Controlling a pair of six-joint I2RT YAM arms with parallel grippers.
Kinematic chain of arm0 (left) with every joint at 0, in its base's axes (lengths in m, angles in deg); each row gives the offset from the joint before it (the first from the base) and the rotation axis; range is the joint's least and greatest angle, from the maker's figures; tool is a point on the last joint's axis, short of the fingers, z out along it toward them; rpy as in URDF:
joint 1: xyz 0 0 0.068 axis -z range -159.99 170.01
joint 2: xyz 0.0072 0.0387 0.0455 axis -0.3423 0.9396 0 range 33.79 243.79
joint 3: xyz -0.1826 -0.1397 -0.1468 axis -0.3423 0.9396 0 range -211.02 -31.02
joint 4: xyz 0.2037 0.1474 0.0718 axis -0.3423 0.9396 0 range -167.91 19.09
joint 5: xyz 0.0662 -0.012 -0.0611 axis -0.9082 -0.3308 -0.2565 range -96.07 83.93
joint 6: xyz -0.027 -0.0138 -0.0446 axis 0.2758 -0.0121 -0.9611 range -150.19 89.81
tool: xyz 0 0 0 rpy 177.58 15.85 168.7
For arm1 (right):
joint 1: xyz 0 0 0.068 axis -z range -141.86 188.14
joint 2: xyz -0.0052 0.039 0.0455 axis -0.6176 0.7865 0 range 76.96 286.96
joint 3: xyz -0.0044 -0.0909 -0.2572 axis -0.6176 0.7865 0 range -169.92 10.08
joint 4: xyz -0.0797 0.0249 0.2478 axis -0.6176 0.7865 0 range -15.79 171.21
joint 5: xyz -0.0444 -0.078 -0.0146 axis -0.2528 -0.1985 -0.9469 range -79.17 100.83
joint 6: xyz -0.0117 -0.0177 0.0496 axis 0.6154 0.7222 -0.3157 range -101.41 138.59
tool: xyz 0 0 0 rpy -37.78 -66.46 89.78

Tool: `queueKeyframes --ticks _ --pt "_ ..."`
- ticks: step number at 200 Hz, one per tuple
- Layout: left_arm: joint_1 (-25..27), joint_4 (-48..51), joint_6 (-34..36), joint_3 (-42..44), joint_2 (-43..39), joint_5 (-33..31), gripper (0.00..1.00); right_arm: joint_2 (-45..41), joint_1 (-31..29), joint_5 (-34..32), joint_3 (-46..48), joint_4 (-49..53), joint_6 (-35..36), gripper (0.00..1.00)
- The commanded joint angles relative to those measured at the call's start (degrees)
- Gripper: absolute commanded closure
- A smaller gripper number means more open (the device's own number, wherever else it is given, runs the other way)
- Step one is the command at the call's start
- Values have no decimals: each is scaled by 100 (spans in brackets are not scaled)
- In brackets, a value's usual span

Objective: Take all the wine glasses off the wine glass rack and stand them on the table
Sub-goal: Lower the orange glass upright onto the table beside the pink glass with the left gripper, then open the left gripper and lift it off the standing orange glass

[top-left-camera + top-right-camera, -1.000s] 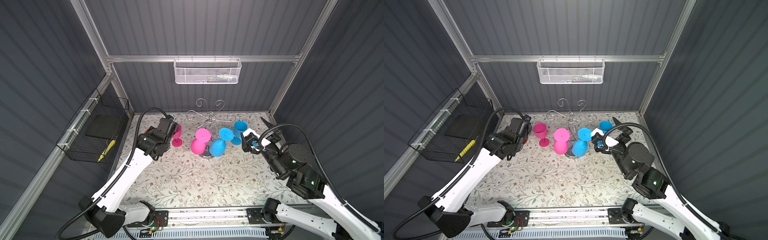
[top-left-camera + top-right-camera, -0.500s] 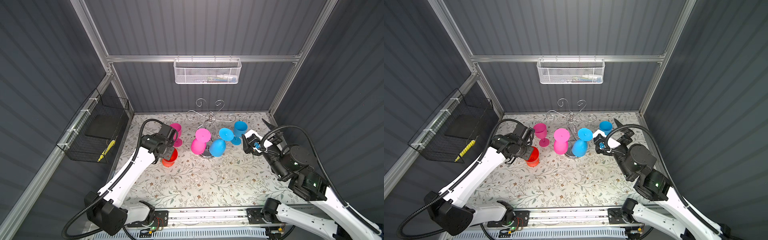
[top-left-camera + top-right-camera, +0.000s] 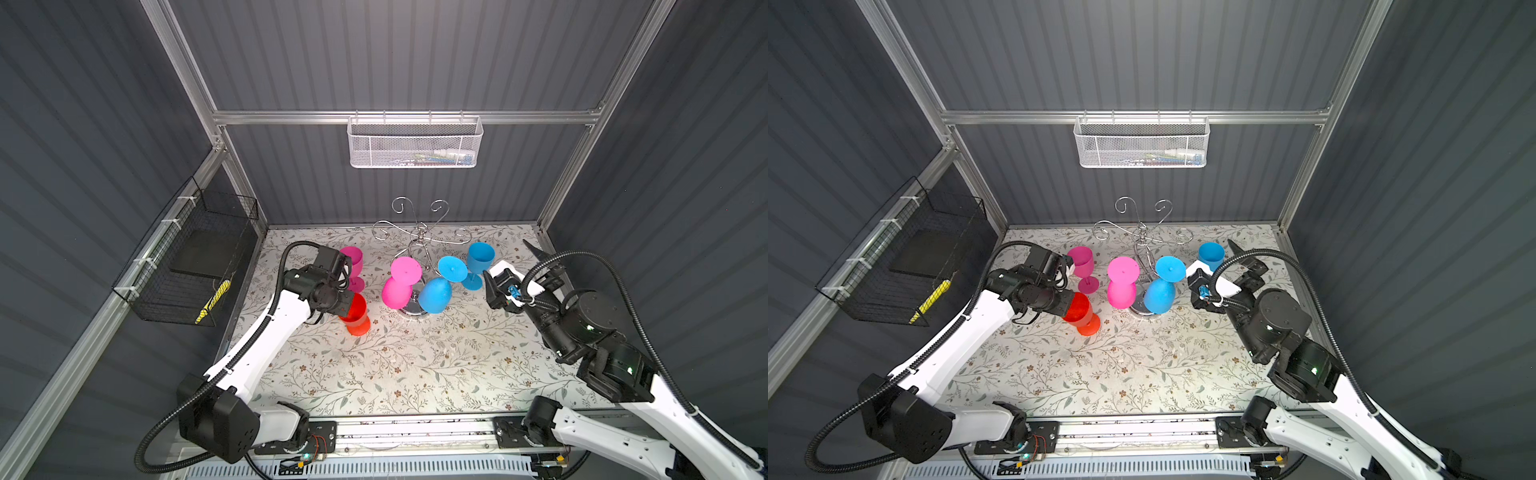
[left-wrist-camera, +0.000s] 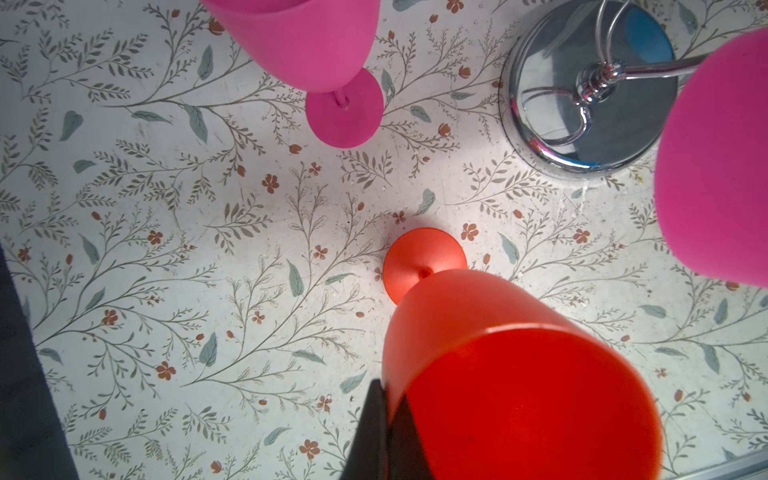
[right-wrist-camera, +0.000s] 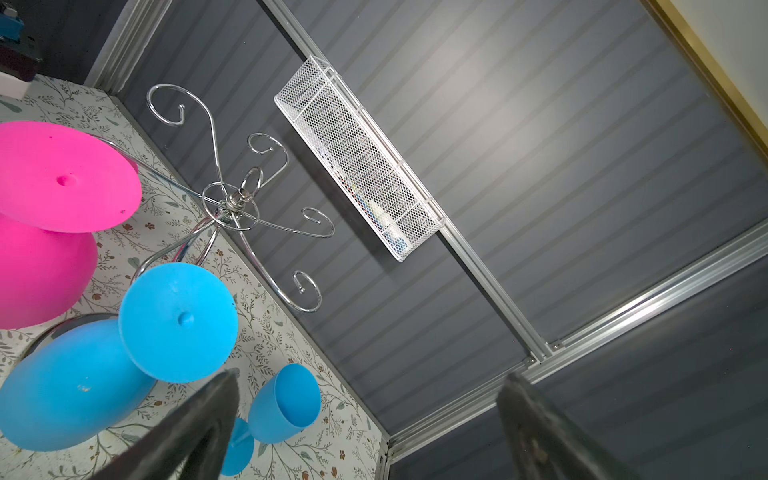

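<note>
Left wrist view, left tool (image 4: 386,401) clamped on red wine glass (image 4: 511,374), right tool (image 5: 370,386) apart near rack (image 5: 237,208)

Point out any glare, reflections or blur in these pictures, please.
Left wrist view: the rack's chrome base mirrors a blue patch, and the near red glass looks soft. In both top views, light pools on the tabletop near its front edge.

Bright tabletop (image 3: 415,365), dim walls (image 3: 104,124), mirror glare on wine glass rack (image 4: 590,95)
</note>
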Motion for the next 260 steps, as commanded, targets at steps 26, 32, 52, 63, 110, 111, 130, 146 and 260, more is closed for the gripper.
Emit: queueKeyframes --ticks 26,32,52,63,110,111,130,146,260 --pt "-239 -26 180 -88 277 335 100 -78 -39 -7 24 64 -158 1" --pt "-244 -16 190 -110 308 335 100 -76 -41 -11 33 64 -167 1" --pt "-248 67 263 -180 420 326 100 -50 -39 7 24 48 -177 1" --pt "-256 105 308 -211 477 315 100 -28 -39 16 26 45 -178 1" --pt "-283 167 380 -294 636 337 100 26 -39 36 7 36 -175 1" --pt "-278 169 379 -299 638 336 100 27 -39 32 7 37 -176 1" --pt "-292 173 378 -322 664 287 100 19 -39 33 15 46 -190 1" --pt "-292 147 353 -331 641 211 94 10 -39 24 31 50 -196 1" --pt "-309 -32 20 -555 354 177 68 -104 -39 -8 59 106 -248 1"
